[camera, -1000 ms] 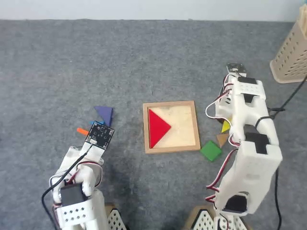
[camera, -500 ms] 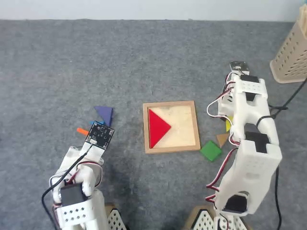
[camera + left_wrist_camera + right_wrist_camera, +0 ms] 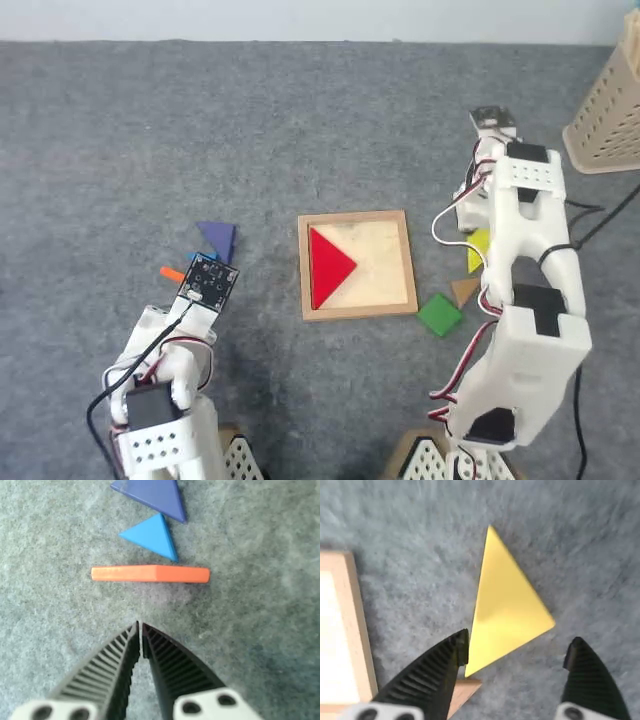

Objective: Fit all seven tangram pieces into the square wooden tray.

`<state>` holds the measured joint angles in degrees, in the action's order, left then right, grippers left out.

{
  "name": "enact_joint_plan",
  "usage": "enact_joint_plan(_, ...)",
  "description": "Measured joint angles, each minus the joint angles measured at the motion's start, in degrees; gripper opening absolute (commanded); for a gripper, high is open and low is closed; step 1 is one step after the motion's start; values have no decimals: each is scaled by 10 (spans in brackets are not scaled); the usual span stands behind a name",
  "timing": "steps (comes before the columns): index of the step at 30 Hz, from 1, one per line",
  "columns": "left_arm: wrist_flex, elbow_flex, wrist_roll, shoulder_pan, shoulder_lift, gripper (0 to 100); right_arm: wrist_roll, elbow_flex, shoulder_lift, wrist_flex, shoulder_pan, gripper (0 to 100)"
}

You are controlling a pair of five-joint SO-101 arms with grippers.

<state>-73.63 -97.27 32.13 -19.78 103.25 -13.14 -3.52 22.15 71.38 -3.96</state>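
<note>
Right of the tray (image 3: 353,214): 1 yellow triangle (image 3: 507,607), flat on carpet. We judge it light, stiff, thin; pinch across 2 edges. Our right gripper (image 3: 519,645) gapes wide, empty, above it.

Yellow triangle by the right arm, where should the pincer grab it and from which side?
Probably from straight above: the yellow triangle lies flat on the carpet, so only its thin edges offer a hold. The open right pincer straddles its wide end; pinch the long edge facing the tray against the opposite corner.
</note>
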Motion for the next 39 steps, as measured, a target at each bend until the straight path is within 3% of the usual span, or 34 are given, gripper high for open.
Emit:
enact_joint_plan(14, 0, 0, 0, 0, 0, 14, 0, -197, 212, 74, 1, 314)
enact_joint_plan(31, 0, 0, 0, 0, 0, 14, -1, -223, 222, 110, -5, 312)
enact_joint_plan(39, 0, 0, 0, 0, 0, 14, -1, -234, 230, 110, -14, 235)
